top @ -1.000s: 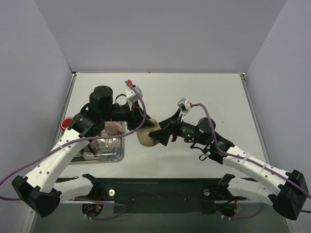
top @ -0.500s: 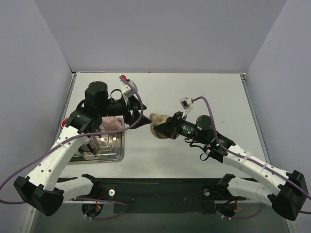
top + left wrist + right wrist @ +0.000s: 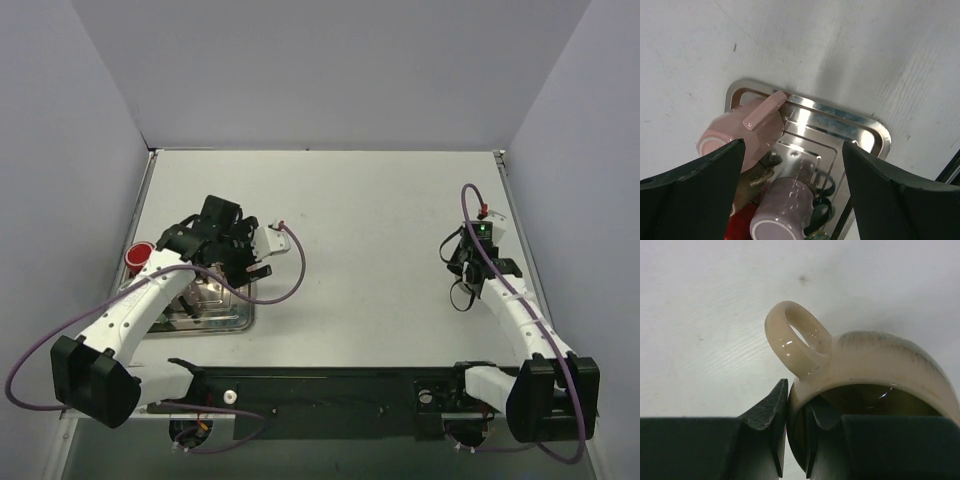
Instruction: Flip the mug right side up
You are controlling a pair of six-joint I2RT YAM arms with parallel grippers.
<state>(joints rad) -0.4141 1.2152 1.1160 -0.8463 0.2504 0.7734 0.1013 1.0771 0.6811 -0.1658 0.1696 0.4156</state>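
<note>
The mug [image 3: 880, 367] is cream and glossy, with a dark olive inside and a loop handle [image 3: 797, 340]. Its open mouth faces the right wrist camera, with the white table behind it. My right gripper [image 3: 796, 400] is shut on the rim beside the handle, one finger outside the wall and one inside. In the top view the right gripper [image 3: 464, 262] is at the right side of the table and hides the mug. My left gripper [image 3: 792, 150] stands open and empty above the metal tray [image 3: 860, 125], which the top view shows at the left [image 3: 250, 262].
The tray [image 3: 215, 322] near the left front holds a pink mug [image 3: 747, 132] on its side and a purple mug [image 3: 782, 205], with a dark handle beside them. A red cup [image 3: 140, 255] sits at the tray's left. Purple cables trail from both arms.
The arms met at the table's middle, where the left gripper let go of the cream mug and the right shut on it. The left drew back over the tray; the right carried the mug right.
</note>
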